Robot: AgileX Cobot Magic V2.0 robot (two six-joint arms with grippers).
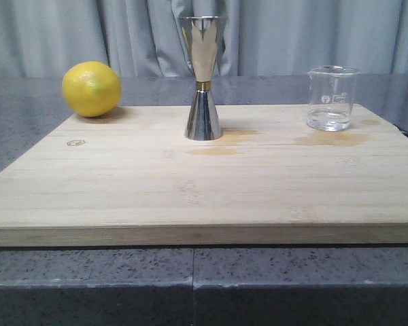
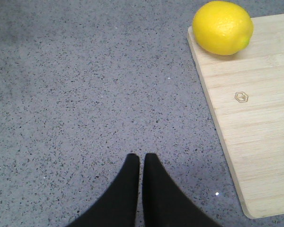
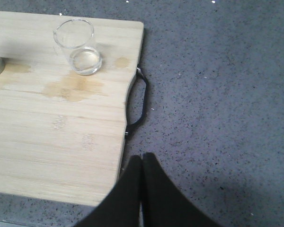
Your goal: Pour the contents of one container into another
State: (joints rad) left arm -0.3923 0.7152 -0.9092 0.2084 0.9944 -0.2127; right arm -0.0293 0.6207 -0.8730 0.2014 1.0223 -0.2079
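Observation:
The clear glass beaker stands upright at the back right of the bamboo board, a little clear liquid in its bottom; it also shows in the right wrist view as the beaker. The polished steel jigger with a gold band stands upright at the board's back middle. My left gripper is shut and empty over the grey counter, left of the board. My right gripper is shut and empty over the counter, just off the board's right edge. Neither gripper appears in the front view.
A yellow lemon rests at the board's back left corner, seen also as the lemon. Damp stains mark the wood near the beaker and jigger. A black handle sticks out from the board's right edge. A grey curtain hangs behind.

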